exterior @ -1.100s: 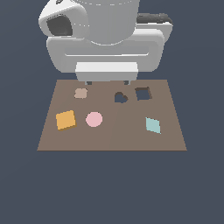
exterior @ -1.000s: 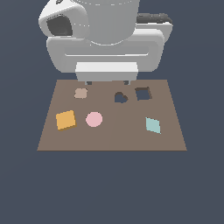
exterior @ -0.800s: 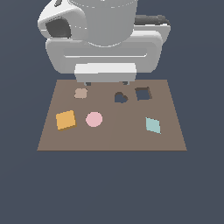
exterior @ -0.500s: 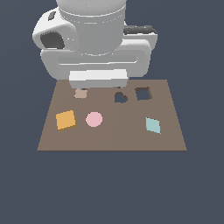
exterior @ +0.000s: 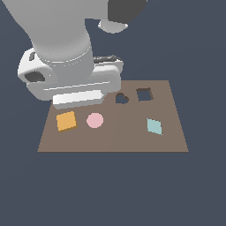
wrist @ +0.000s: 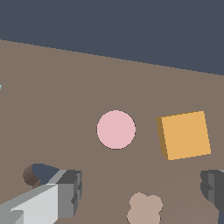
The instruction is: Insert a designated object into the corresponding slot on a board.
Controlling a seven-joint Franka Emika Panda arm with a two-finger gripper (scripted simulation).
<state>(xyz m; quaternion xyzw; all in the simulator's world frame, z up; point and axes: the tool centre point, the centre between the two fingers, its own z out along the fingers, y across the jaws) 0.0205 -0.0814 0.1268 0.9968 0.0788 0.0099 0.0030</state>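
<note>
Since half a second ago the arm has swung toward the exterior view's left and dropped lower, so its bulk now hangs over the board's [exterior: 176, 132] far left corner and hides the tan piece there.

Going left to right in the exterior view: the orange square tile [exterior: 66, 120] lies flat near the left edge, untouched, with the pink disc [exterior: 94, 120] just beside it. Then come the heart-shaped hole [exterior: 121, 99], the square slot [exterior: 144, 94] and the teal diamond tile [exterior: 154, 126].

Wrist view shows the tool [wrist: 142, 186] spread wide, holding nothing, with the tan piece [wrist: 145, 208] between its fingers [wrist: 65, 190]. So it looks like the approach step. Next it needs to centre over the orange tile and come down to grab it.
</note>
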